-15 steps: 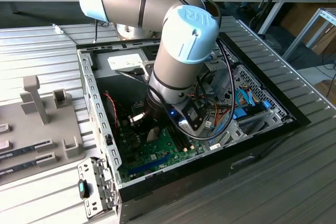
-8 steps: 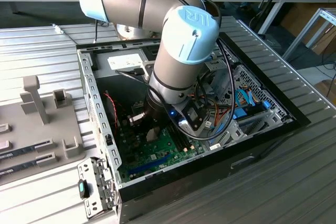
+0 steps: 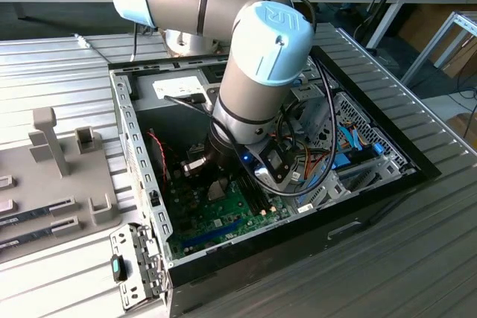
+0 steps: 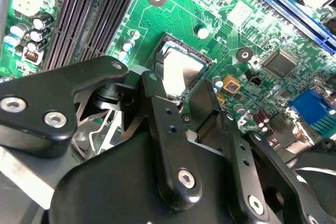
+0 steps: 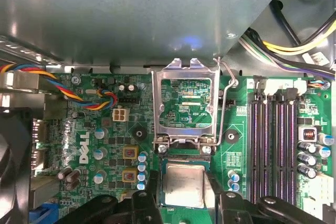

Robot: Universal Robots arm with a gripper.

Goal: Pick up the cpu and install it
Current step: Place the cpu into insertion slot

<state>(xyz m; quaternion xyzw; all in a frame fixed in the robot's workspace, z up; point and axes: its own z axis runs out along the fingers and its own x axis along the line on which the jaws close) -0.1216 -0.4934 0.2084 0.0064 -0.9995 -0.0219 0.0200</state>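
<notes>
Noted: cpu lies flat in socket, retention frame raised; fingers spread apart, unclamped, one just beside each opposite edge. Exterior view: motherboard at 7 o'clock inside case

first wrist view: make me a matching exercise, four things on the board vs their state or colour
1 flat silver-grey square cpu
2 hinged metal socket frame
3 long dark memory slots
4 thin twisted wire bundle

a empty
b red, blue, yellow
c raised open
d lying in the socket

Pairs: 1-d, 2-c, 3-a, 4-b
</notes>
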